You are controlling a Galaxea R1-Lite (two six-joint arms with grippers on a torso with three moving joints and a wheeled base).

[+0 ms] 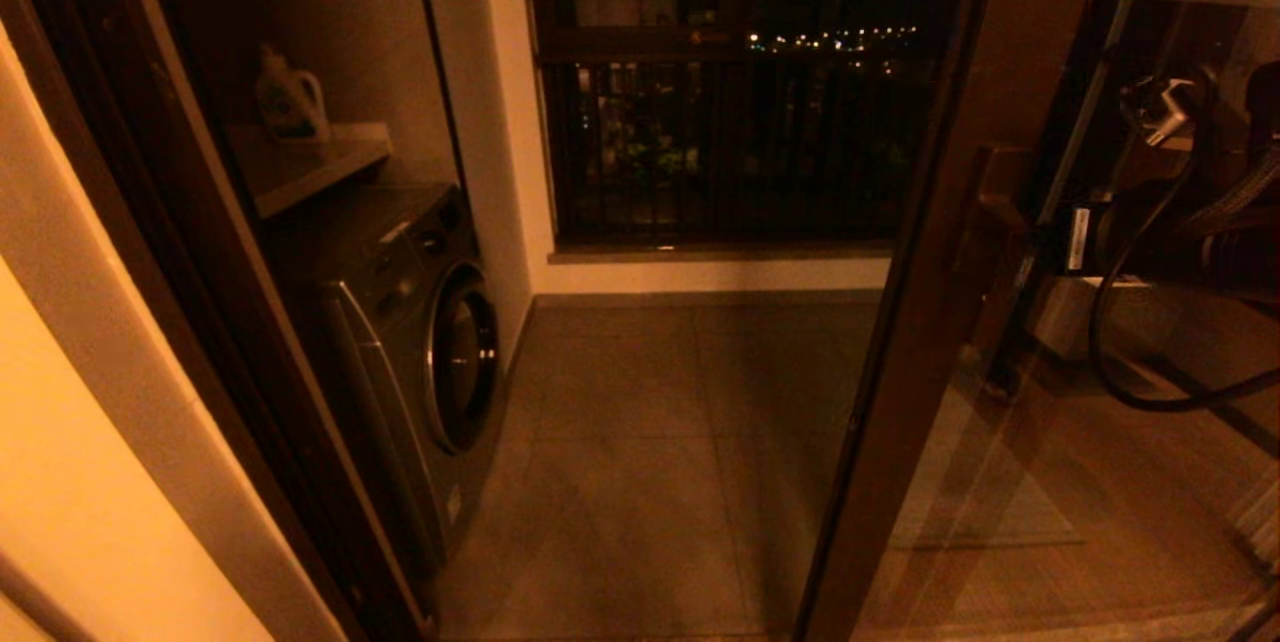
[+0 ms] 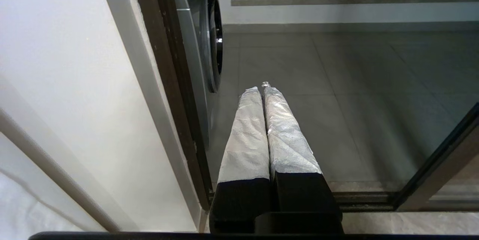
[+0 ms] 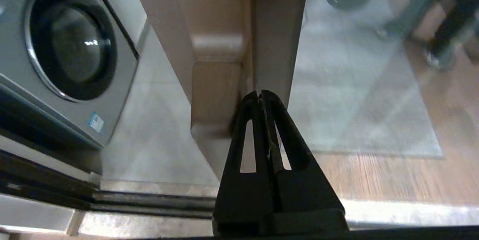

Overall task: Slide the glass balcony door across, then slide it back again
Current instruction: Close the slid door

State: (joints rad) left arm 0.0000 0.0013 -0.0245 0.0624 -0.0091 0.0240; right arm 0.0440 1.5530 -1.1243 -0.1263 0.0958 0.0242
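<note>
Beside the glass balcony door [image 3: 277,27], the right gripper [image 3: 261,94] is pressed closed above grey floor tiles [image 1: 640,442].

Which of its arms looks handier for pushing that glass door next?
Probably the right: the right gripper has its shut fingers at the glass balcony door beside its handle. The left gripper points at open floor.

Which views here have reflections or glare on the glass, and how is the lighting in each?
Head view: dim and amber, the glass balcony door mirroring the robot's arm and cables. Left wrist view: brighter, neutral light, shut left end effector over tiled floor. Right wrist view: reflections on the glass beside the shut right end effector; highlight on the washing machine.
</note>
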